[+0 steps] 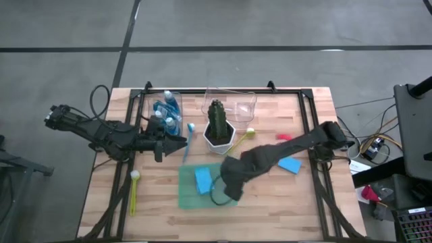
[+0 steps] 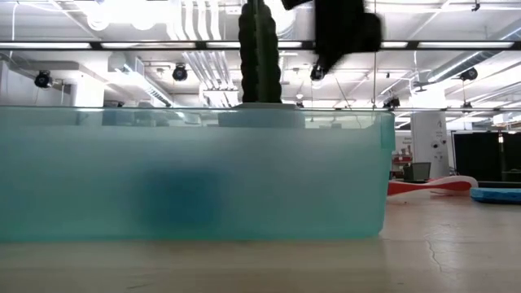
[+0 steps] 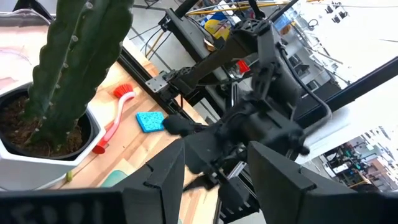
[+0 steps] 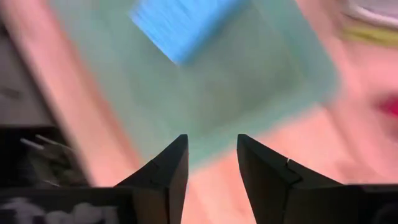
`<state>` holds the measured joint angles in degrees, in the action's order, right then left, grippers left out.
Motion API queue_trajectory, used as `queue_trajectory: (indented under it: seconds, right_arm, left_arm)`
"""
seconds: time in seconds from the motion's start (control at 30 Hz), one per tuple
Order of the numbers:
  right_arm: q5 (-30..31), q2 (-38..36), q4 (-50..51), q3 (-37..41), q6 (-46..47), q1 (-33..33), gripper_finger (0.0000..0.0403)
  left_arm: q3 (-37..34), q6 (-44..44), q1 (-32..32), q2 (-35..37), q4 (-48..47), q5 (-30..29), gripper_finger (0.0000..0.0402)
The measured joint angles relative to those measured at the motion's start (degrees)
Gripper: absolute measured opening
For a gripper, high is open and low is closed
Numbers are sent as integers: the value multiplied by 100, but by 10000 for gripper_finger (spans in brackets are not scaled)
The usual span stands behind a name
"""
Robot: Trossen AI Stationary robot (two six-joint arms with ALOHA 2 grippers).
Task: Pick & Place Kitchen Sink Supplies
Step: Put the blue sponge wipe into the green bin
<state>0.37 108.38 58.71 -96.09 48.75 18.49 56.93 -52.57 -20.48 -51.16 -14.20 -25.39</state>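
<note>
A flat light-blue sponge (image 1: 202, 180) lies in the translucent green bin (image 1: 192, 197). My right gripper (image 1: 224, 191) hovers over the bin just right of that sponge, pointing steeply down. In the right wrist view its fingers (image 4: 211, 140) stand open and empty, with the sponge (image 4: 183, 25) ahead of them. A second sponge (image 1: 290, 165) and a pink brush (image 1: 283, 137) lie on the wood to the right. My left gripper (image 1: 181, 143) waits open at the left, level, next to a blue brush (image 1: 189, 140).
The cactus in its white pot (image 1: 218, 126) stands mid-table. Behind it is an empty clear bin (image 1: 233, 102), and left of that a clear bin with soap bottles (image 1: 167, 111). One yellow brush (image 1: 133, 192) lies near left, another (image 1: 243, 138) beside the pot.
</note>
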Motion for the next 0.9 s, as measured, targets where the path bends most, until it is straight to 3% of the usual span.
queue_trajectory:
  seconds: [0.2, 0.37, 0.6, 0.9]
  right_arm:
    - [419, -44, 1748, 62, 60, 257, 135]
    - [413, -31, 2585, 529, 341, 255, 180]
    - [341, -33, 2654, 1604, 143, 309, 238]
    - [55, -45, 2366, 3019, 50, 376, 223]
  left_arm:
    - [0, 10, 1, 0, -4, 2, 167]
    - [0, 3, -1, 0, 2, 2, 167]
    - [0, -1, 1, 0, 2, 2, 167]
    - [0, -30, -2, 2, 2, 121, 167]
